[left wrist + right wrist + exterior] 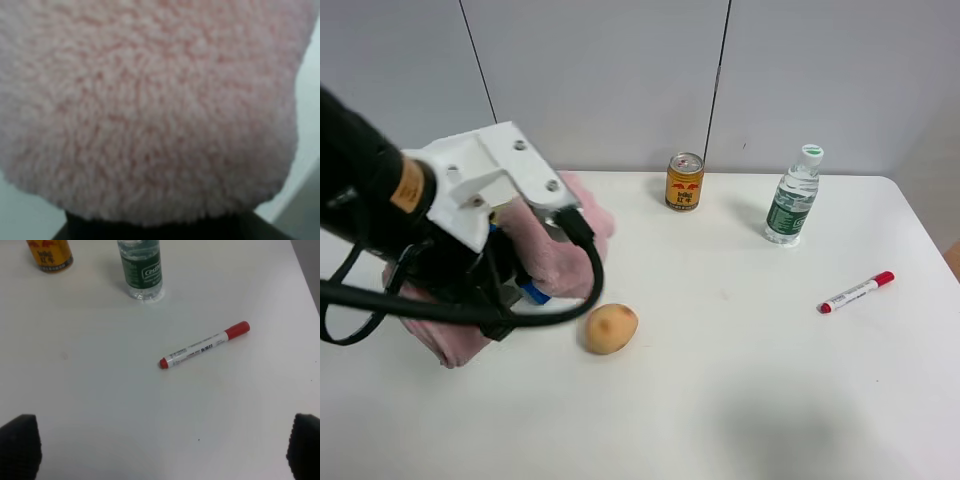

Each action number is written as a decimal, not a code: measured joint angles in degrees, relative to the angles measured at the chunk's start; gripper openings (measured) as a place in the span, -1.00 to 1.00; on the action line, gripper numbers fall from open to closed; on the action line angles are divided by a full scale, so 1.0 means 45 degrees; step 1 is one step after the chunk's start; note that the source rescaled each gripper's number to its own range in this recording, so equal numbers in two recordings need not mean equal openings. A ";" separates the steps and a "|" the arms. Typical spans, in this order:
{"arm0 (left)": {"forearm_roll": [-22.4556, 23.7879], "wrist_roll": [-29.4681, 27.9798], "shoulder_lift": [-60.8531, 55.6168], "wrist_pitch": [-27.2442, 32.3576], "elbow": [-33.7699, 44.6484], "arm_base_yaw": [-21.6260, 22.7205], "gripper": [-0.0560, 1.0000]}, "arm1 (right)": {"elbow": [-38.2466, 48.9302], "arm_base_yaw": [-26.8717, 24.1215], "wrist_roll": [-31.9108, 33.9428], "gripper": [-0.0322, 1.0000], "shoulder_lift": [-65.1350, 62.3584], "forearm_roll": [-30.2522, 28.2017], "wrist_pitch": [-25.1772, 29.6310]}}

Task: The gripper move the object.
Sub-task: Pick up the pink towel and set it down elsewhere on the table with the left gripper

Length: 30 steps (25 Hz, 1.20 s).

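Lying on the left of the table, the pink fluffy cloth sits under the left claw; that claw is shut. It looks soft, light and floppy, so pinch a thick fold. The right claw is wide open.
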 joint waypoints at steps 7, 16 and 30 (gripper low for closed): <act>-0.0013 -0.8708 -0.1191 -0.6628 0.4509 0.4436 -0.89 | 0.0000 0.0000 0.0000 1.00 0.0000 0.0000 0.0000; 0.0083 -1.1319 0.0294 -0.8920 0.7065 0.7598 -0.89 | 0.0000 0.0000 0.0000 1.00 0.0000 0.0000 0.0000; -0.0912 -1.1449 0.3975 -1.1792 0.7040 0.7640 -0.89 | 0.0000 0.0000 0.0000 1.00 0.0000 0.0000 0.0000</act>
